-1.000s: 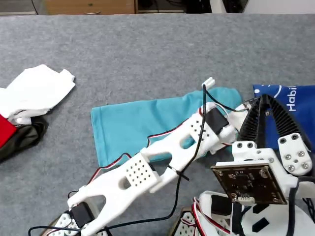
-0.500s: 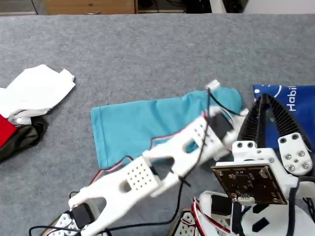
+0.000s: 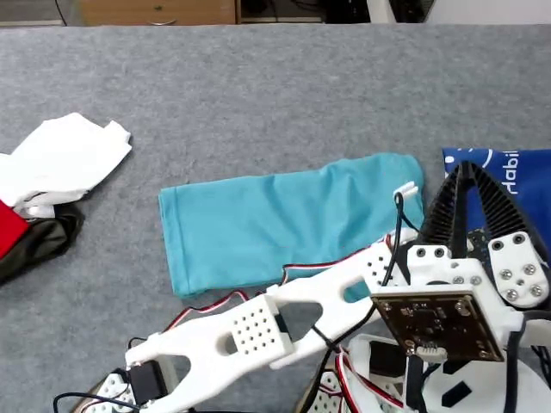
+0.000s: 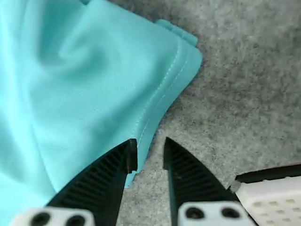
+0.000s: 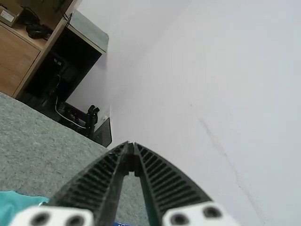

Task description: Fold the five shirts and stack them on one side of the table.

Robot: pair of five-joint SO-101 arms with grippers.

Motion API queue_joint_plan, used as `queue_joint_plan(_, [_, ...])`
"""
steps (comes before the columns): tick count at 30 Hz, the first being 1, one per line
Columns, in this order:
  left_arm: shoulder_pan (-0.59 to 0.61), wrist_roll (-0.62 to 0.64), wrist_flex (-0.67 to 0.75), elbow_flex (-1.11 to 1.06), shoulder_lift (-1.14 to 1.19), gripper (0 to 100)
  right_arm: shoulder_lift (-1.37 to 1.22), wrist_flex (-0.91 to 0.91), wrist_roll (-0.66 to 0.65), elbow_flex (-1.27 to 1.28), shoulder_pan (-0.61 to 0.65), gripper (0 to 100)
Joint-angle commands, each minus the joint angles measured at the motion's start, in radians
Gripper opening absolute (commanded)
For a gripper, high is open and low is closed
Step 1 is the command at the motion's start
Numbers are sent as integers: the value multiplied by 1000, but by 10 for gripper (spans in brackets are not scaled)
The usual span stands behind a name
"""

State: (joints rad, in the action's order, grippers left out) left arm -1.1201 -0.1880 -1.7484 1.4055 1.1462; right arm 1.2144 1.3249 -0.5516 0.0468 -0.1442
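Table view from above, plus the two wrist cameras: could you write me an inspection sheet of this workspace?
Surface: table covered in grey cloth.
Job's things: teal shirt folded flat mid-table; blue shirt at the right edge; white shirt, red shirt and black shirt heaped at the left edge.
Clutter: nothing seen.
Grippers: left gripper has its fingers apart at the teal shirt's corner; right gripper is shut, raised and pointing towards the wall.
Cables: wires run along the left arm.
Surroundings: wooden cabinet beyond the table.
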Motion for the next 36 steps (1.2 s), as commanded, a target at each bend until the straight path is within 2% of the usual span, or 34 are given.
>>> queue_joint_plan(1, [5,-29,-11,2,-67,78,1,-20,0,2,-19,2])
queue_joint_plan(5, [17,-26,-11,-3,-65,88,1,-20,0,2,-19,2])
queue_joint_plan(9, [32,-23,-9,0,-27,162,1,-20,0,2,-19,2])
queue_joint_plan(13, [71,-23,12,6,64,167,1,-20,0,2,-19,2])
queue_joint_plan(19, [84,-29,20,8,97,60,2,-20,0,2,-19,2])
queue_joint_plan(29, [-3,-28,-11,103,24,59,2,-20,0,2,-19,2])
queue_joint_plan(34, [-2,-20,-11,101,13,160,2,-20,0,2,-19,2])
queue_joint_plan(36, [3,-21,-11,101,13,158,2,-20,0,2,-19,2])
